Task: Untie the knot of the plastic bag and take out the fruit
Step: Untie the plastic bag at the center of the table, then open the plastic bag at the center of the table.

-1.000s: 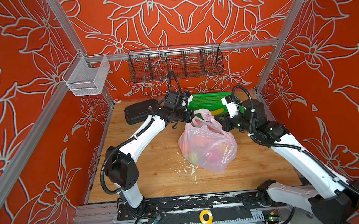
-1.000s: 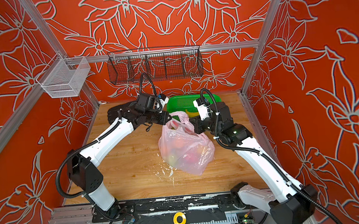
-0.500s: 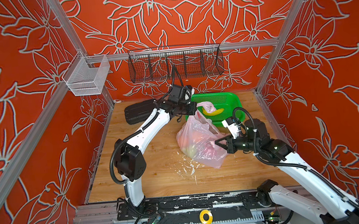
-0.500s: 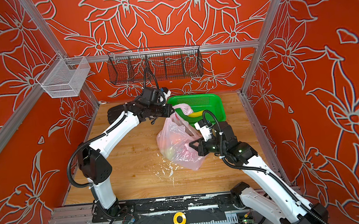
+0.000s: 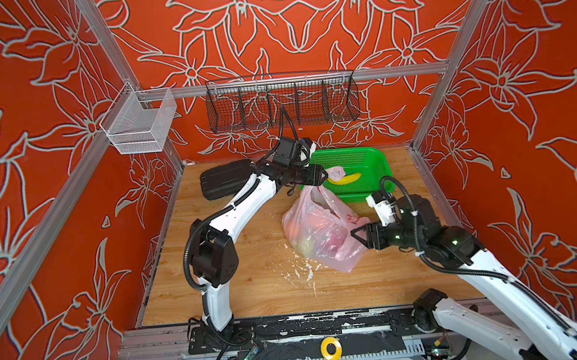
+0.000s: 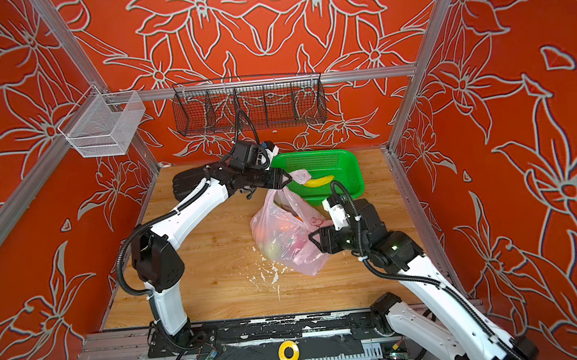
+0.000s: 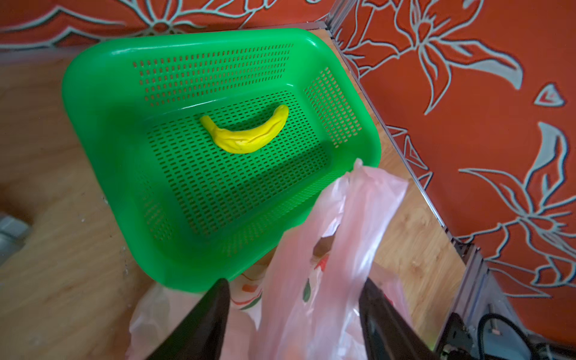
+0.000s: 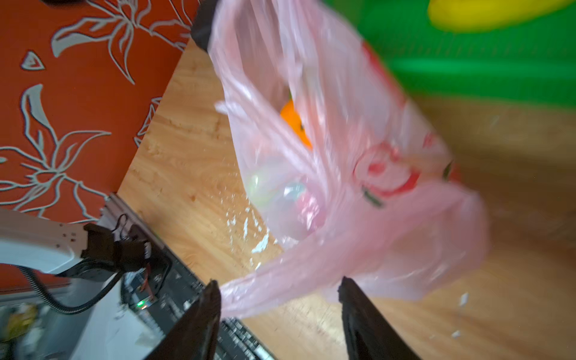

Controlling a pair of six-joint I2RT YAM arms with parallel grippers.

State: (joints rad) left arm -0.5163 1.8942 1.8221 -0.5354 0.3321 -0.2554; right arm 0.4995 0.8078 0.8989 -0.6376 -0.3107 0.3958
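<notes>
Finds the plastic bag (image 5: 340, 215) slumped on the wooden table (image 5: 253, 280) in both top views, just in front of the green basket (image 5: 378, 158) and between the two arms. Shows the fruit (image 5: 321, 242) as blurred red, orange and green lumps through the thin pink film, all inside the bag. Picks out an orange (image 8: 294, 123) through the open mouth in the right wrist view. Places the left gripper (image 5: 324, 177) above the basket's left edge, black fingers (image 7: 218, 311) spread wide in the left wrist view, one handle loop (image 7: 358, 193) standing loose between them, pinched by neither. Places the right gripper (image 5: 356, 237) low at the bag's right flank, likewise agape, with a second pink handle strand (image 8: 280, 271) drooping across the gap and reaching one fingertip. Clamps nothing there either. Leaves the two handles apart, one by each claw, not tied together. Has a yellow banana (image 5: 346, 179) alone on the basket floor. Notes white flecks (image 5: 302, 272) scattered on the wood just in front of the bag. Notes too a black wire rack (image 5: 282, 103) and a silver mesh basket (image 5: 139, 126) hung on the red flowered walls.
</notes>
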